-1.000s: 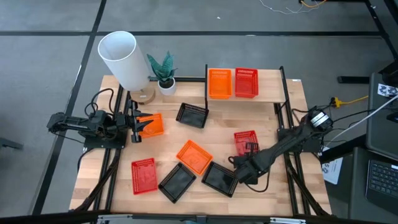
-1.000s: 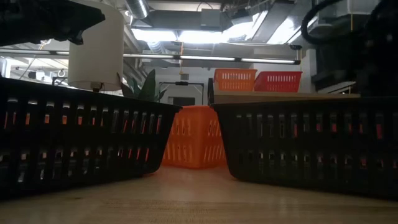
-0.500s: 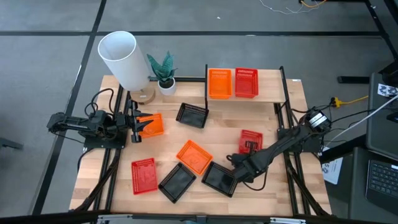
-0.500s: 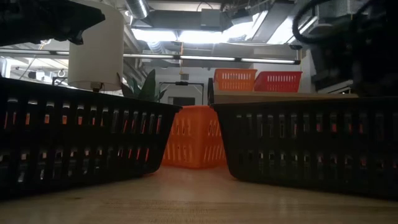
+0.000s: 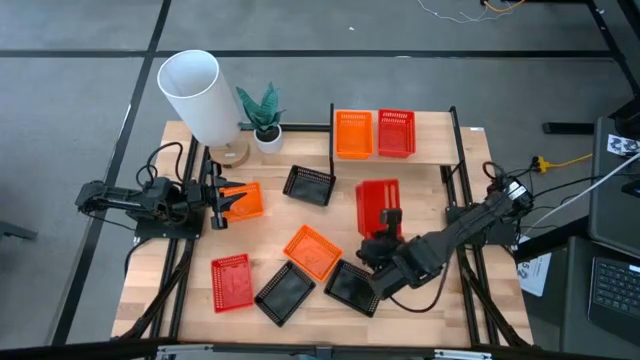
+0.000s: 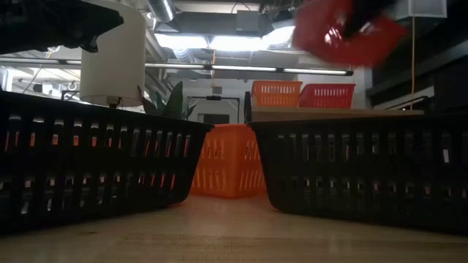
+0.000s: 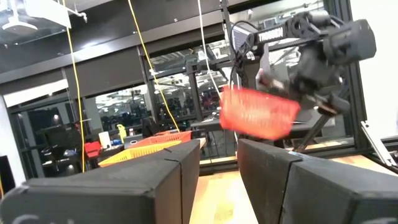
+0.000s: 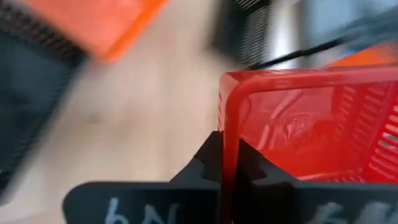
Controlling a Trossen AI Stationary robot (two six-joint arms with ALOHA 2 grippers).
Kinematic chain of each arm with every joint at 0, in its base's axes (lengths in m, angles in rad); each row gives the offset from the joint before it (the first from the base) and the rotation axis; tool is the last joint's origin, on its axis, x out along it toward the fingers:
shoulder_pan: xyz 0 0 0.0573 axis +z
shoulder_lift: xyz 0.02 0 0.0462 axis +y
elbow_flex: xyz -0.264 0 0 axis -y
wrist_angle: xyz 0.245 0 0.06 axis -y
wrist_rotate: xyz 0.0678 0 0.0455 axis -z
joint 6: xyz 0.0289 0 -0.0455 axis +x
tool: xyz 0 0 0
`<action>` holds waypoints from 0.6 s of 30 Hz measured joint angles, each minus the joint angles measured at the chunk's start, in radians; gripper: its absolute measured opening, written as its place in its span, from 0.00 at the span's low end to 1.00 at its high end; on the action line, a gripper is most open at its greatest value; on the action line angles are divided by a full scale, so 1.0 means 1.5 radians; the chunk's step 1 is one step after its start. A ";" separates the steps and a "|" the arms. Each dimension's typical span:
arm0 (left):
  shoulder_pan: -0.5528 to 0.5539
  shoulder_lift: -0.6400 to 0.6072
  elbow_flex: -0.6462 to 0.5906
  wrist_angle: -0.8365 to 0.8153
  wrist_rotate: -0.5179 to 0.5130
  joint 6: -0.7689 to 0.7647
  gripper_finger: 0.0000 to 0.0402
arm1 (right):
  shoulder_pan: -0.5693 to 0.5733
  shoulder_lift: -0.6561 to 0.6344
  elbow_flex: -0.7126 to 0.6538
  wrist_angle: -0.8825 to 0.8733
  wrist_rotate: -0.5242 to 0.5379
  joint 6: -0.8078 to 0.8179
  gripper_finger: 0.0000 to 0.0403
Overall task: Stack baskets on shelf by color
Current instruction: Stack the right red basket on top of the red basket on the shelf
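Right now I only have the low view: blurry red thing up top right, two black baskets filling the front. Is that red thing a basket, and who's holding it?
Observer: Yes, a red basket. The right gripper is shut on its rim, lifted off the table.
Operator: Where over the table is it?
Observer: In the high view it hangs in front of the shelf, above the bare wood between shelf and the black basket nearest the right arm.
Operator: What's on the shelf already?
Observer: One orange basket and one red one, side by side, with free board to their right.
Operator: Left arm?
Observer: The left gripper waits at the table's left edge beside another orange basket, fingers apart.
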 joint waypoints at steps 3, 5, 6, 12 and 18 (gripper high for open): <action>0.000 0.000 0.000 0.000 0.000 0.000 0.26 | -0.004 0.000 0.046 -0.079 0.138 -0.017 0.00; 0.000 0.000 0.000 0.000 0.000 0.000 0.26 | -0.017 -0.001 0.070 -0.129 0.232 -0.011 0.00; 0.000 0.000 0.000 0.000 0.000 0.000 0.26 | -0.028 -0.008 0.076 -0.119 0.269 -0.028 0.00; 0.000 0.000 0.000 0.000 0.000 0.000 0.26 | -0.148 -0.091 0.093 -0.120 0.303 -0.134 0.00; 0.000 0.000 0.000 -0.007 -0.012 0.000 0.26 | -0.347 -0.196 0.091 -0.118 0.068 -0.252 0.00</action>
